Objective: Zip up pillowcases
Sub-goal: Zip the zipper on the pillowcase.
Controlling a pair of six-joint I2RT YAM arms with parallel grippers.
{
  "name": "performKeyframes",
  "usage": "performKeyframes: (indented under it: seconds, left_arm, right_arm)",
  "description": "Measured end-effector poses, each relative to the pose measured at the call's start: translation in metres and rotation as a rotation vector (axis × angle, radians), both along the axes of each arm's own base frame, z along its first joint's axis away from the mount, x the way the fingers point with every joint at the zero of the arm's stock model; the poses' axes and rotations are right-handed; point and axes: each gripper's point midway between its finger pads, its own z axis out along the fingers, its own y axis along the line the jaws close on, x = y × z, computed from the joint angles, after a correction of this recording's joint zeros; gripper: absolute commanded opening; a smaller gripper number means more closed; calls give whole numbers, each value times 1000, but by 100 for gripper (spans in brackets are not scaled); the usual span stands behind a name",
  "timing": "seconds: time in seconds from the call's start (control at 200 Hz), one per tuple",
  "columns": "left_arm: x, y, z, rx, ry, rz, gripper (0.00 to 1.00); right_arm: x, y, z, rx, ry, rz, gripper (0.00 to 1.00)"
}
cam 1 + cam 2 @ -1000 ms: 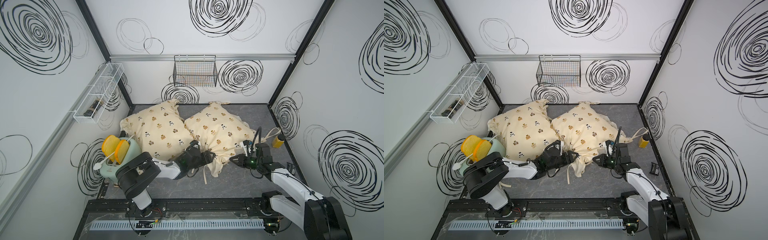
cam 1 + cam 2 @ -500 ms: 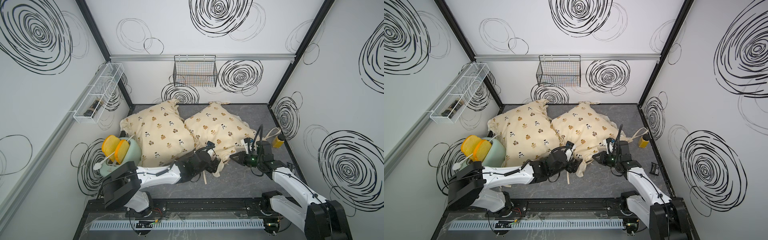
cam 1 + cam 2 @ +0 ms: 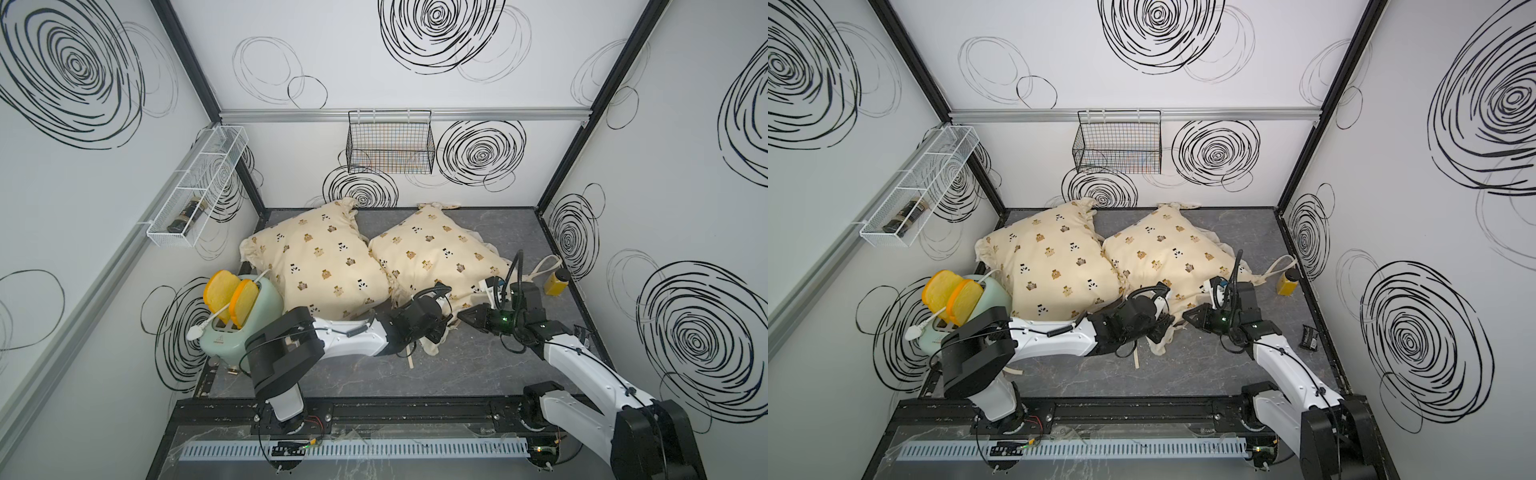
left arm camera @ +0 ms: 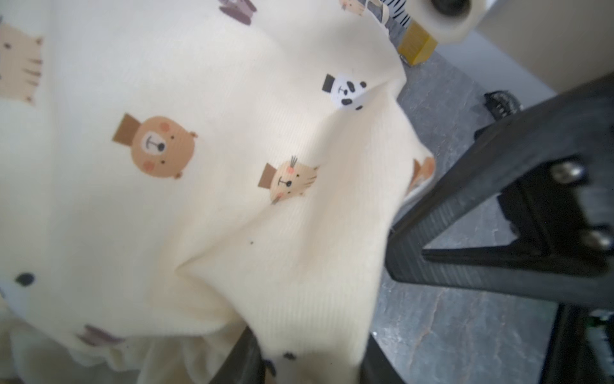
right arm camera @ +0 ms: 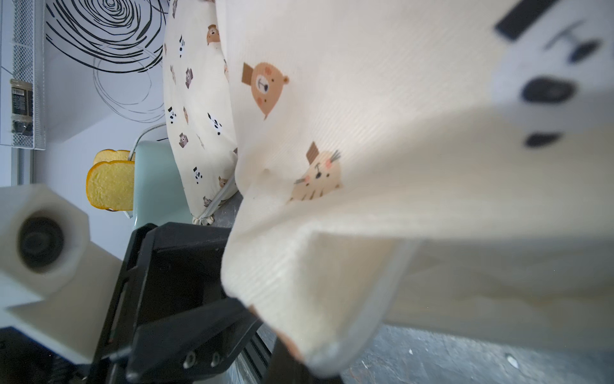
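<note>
Tension matters: right tool [image 3: 461, 318], pressed together on the pillowcase [image 3: 436, 253] edge, should hold firm while left tool [image 3: 445, 323], pinching a fabric fold, pulls the opening straight

Your pillowcases [image 4: 232, 216] are matt cream cloth with a fine ribbed weave. The tabletop [image 4: 448, 332] at lower right looks like matt grey veined stone. In a top view, the toaster [image 3: 268, 305] at left is smooth pale-green plastic with a soft sheen, and the basket [image 3: 390, 166] at upper centre is thin black metal wire.
</note>
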Motion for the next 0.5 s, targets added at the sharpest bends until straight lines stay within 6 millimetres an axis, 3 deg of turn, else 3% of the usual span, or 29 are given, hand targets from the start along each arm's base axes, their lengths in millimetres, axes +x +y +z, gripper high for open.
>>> performKeyframes:
  seconds: [0.11,0.38,0.5]
  left_arm:
    - [4,3,-5,13,10,17,0]
    - [10,10,-4,1,16,54,0]
    - [11,24,-6,-1,24,93,0]
  right_arm:
    - [0,1,0,0,0,2,0]
    - [1,0,-1,-8,-3,-3,0]
    - [2,-3,0,-7,-5,-12,0]
